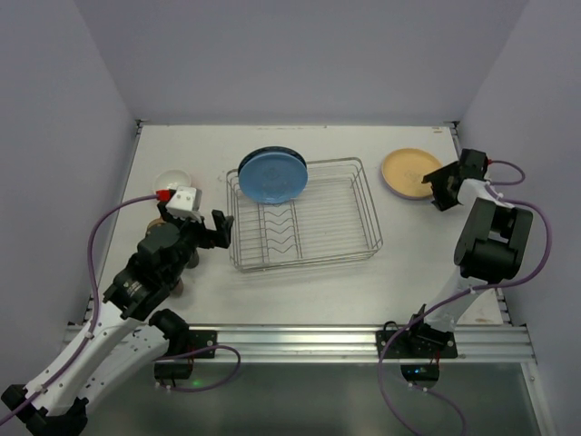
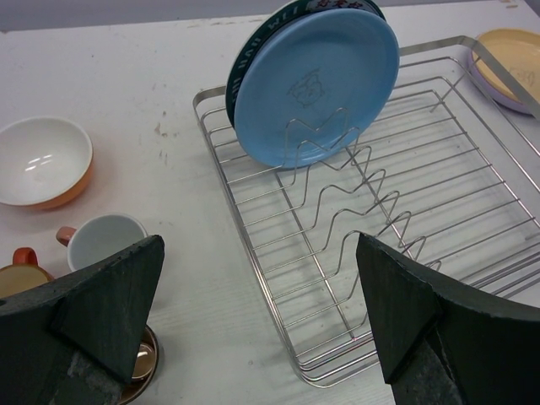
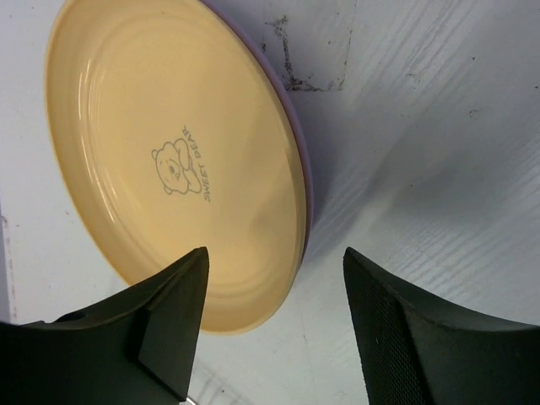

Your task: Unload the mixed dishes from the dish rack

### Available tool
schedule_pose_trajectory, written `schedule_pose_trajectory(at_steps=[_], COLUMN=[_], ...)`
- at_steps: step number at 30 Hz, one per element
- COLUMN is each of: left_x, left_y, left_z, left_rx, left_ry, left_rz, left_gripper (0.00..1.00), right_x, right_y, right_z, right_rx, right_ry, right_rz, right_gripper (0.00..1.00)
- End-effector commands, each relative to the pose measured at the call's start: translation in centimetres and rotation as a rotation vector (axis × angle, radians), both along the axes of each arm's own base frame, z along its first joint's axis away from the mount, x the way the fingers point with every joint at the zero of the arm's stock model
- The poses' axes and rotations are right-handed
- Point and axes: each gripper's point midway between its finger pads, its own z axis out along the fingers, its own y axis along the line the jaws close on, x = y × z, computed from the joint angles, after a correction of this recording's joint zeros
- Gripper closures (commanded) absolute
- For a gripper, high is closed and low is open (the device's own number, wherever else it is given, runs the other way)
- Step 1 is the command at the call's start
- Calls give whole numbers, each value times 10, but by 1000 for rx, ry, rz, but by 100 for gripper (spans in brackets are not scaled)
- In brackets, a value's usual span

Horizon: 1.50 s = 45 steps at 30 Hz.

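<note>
The silver wire dish rack [image 1: 363, 238] stands mid-table. A blue plate [image 1: 272, 175] stands upright in its dividers at the back left, with a patterned-rim plate [image 2: 250, 49] close behind it. In the left wrist view the blue plate [image 2: 321, 84] leans over the rack [image 2: 253, 253]. My left gripper [image 1: 221, 232] is open and empty just left of the middle of the rack's left side. A yellow plate [image 1: 410, 171] lies on a lavender plate [image 3: 302, 169] right of the rack. My right gripper [image 1: 440, 186] is open and empty over the yellow plate's [image 3: 169, 160] near edge [image 3: 274, 278].
An orange bowl [image 2: 44, 160], white inside, sits left of the rack. Near it stand a pink-handled cup [image 2: 105, 240], an orange cup [image 2: 18, 274] and a brown cup [image 2: 139, 363], partly hidden by my left finger. Grey walls enclose the table on three sides.
</note>
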Motion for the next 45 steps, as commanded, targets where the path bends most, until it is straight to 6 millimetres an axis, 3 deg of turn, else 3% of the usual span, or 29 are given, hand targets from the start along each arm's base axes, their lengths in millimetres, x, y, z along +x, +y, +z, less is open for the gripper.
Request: schedule_pose_trajectory(at_steps=[1,7,11,12,14,15,16,17,18,19,20,21,23,25,26,27,28,29,33,35,36,38,40,41,45], left_x=[3,6,13,15,21,25,33,40,44,57,64,72,88,95,101,106,112,114,130,141,143,150,156,161,172], left_y=[-2,-7,-20,-25,-35,-38,-44,-48,-51,-52,-53,-54,-64,-82,-90,-97,-104,-106,-110,-114,-117,-121,-123,-125,-130], left_z=[11,9,18,23,32,36,27,43,42,32,34,50,43,54,45,56,43,40,25,23,13,20,10,17,-2], left_rx=[-14,-5,14,13,17,21,58,63,92,144,160,155,207,234,258,259,311,330,434,454,479,483,507,502,539], left_ry=[-33,-14,25,30,57,59,99,82,99,136,144,124,143,108,127,105,133,145,211,226,254,245,277,263,314], left_rz=[-5,-19,-61,-76,-100,-107,-117,-122,-128,-104,-86,-68,-85,-181,-210,-234,-279,-297,-347,-360,-384,-394,-415,-414,-443], left_gripper=[0,0,0,0,0,0,0,0,0,0,0,0,0,0,0,0,0,0,0,0,0,0,0,0,0], right_x=[4,8,-1,-3,-11,-19,-26,-38,-36,-50,-60,-69,-89,-107,-118,-127,-132,-139,-164,-171,-174,-179,-183,-185,-192], right_y=[-11,-4,-1,-1,1,6,17,31,61,80,94,120,136,159,163,164,163,163,164,166,167,170,171,172,177], right_z=[29,22,44,66,88,94,130,126,149,184,182,188,195,193,195,193,194,190,206,210,213,214,216,216,215], right_rx=[-123,-134,-148,-172,-202,-202,-210,-194,-169,-194,-189,-190,-222,-183,-185,-182,-203,-207,-275,-284,-289,-282,-285,-284,-278], right_ry=[-22,29,-14,-61,-101,-106,-203,-225,-356,-474,-490,-511,-508,-518,-534,-528,-536,-532,-600,-607,-618,-625,-636,-636,-661], right_rz=[18,85,81,79,99,109,135,176,286,349,400,492,567,677,695,706,710,708,732,750,757,773,775,780,802], right_gripper=[32,30,24,22,17,6,5,5,1,1,1,1,1,1,1,1,1,1,1,1,1,1,1,1,1])
